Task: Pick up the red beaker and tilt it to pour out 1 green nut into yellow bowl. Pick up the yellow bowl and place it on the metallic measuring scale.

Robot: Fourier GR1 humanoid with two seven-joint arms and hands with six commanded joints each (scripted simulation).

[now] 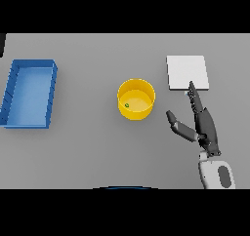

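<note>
Nearest the lower edge, on the right side of the grey table [88,147], the robot's right arm [217,174] comes up into view, white and grey at the forearm and ending in the dark right hand [205,125]. The hand is spread and holds nothing: its fingers [194,96] reach straight away from the robot, and the thumb [178,125] juts out to the left, well apart from them, pointing roughly toward the bowl. The fingertips lie over the near edge of the metallic measuring scale [187,71], though whether they touch it or hang just above it cannot be told. Further in, near the middle of the table, stands the yellow bowl [136,99], upright, to the left of the hand and clear of the thumb. Inside it, on the bottom toward the left, lies one small green nut [127,105]. The bowl sits on the table itself, beside the scale and apart from it, to the scale's near left. The scale is a pale, flat square plate on the far right. Across the table on the far left rests a blue tray [10,91], an open rectangular bin with raised walls, well apart from the bowl. The red beaker and the left hand show nowhere in this view
</note>
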